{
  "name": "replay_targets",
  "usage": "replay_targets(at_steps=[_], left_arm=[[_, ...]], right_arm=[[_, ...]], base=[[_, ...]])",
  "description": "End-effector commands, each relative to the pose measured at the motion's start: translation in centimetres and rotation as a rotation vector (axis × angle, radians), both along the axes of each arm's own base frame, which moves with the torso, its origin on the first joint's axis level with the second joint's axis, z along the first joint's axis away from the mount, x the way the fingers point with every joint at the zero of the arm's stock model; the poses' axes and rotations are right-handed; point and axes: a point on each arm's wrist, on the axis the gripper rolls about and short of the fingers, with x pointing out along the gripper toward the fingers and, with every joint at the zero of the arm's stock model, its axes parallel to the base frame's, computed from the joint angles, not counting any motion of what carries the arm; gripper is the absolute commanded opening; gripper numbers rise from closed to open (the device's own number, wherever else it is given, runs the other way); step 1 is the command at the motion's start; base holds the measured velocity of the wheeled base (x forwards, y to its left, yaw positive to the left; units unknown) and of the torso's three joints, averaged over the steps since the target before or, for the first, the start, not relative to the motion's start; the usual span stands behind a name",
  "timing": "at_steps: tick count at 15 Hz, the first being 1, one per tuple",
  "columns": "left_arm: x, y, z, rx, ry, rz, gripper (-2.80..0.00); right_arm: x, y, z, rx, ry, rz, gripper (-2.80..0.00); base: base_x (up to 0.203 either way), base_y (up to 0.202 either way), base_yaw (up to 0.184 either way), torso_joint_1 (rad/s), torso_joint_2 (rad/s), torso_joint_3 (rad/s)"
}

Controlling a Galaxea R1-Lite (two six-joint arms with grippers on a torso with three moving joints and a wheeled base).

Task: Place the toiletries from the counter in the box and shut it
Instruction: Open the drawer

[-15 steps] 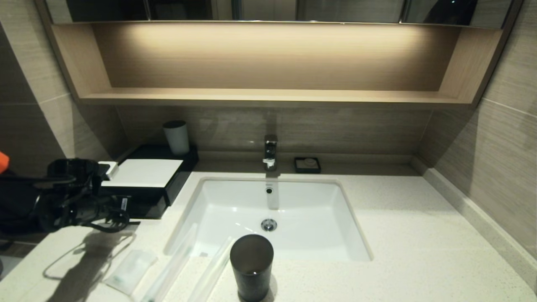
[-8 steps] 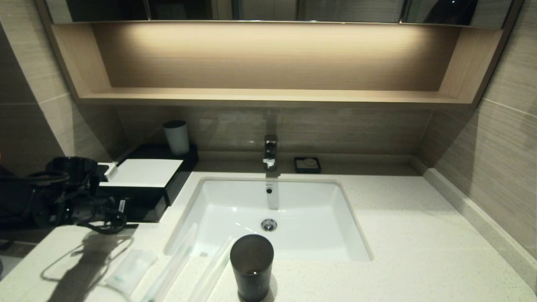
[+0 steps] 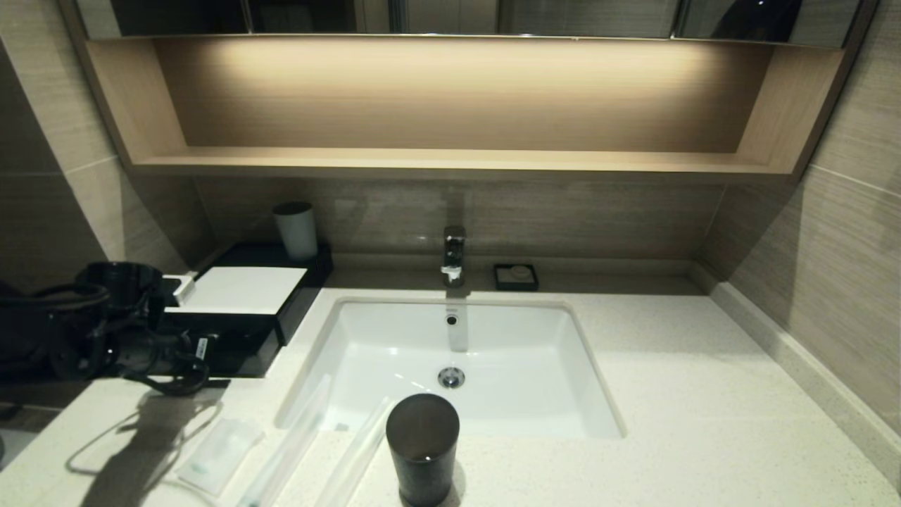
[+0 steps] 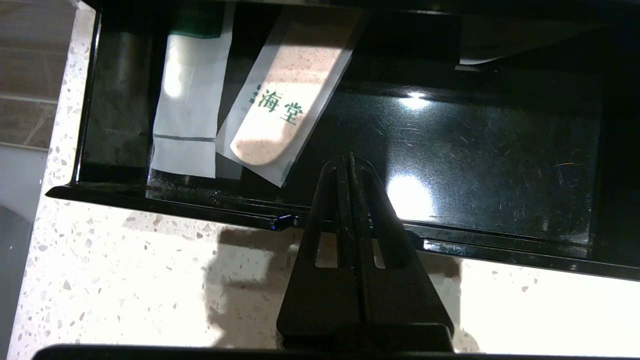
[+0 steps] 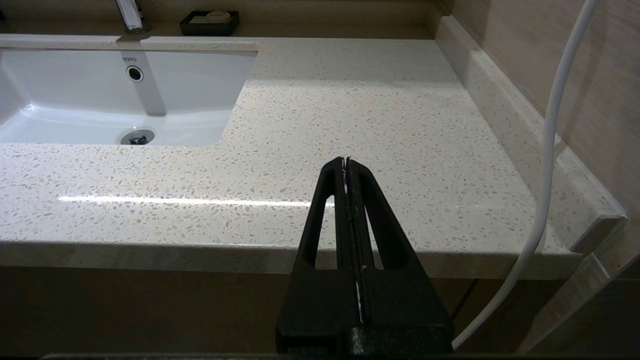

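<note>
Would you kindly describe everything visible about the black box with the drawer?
The box is flat, black and glossy, with a white sheet on top. It sits on the speckled counter, left of the basin. Its drawer is pulled open, holding two translucent packets, one printed in green. The left gripper, shut, is at its front rim.

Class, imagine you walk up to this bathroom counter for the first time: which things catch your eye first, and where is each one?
The white basin sunk in the middle of the speckled counter draws the eye first, with a dark cup standing at its near edge. At the far left the black box has its drawer pulled out, two packets already inside, and the shut left gripper poised at the drawer's front lip. A sachet and two long packets lie on the near counter.
</note>
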Motion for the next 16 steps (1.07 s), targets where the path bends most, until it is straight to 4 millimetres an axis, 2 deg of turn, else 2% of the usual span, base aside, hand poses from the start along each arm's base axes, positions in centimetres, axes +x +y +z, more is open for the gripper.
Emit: replay_targets(at_steps=[1,16], left_arm=[[0.0,0.0,0.5,0.001,-0.001,-0.001,-2.8],[-1.1,-0.2,1.7,-0.012,0.088,0.001,-2.8]], right_arm=[[0.0,0.0,0.0,0.0,0.001,0.0,-2.8],[0.0,0.0,0.0,0.0,0.001,0.0,-2.8]], base=[[0.0,0.0,0.0,0.0,0.0,0.0],[0.0,0.0,0.0,0.0,0.0,0.0]])
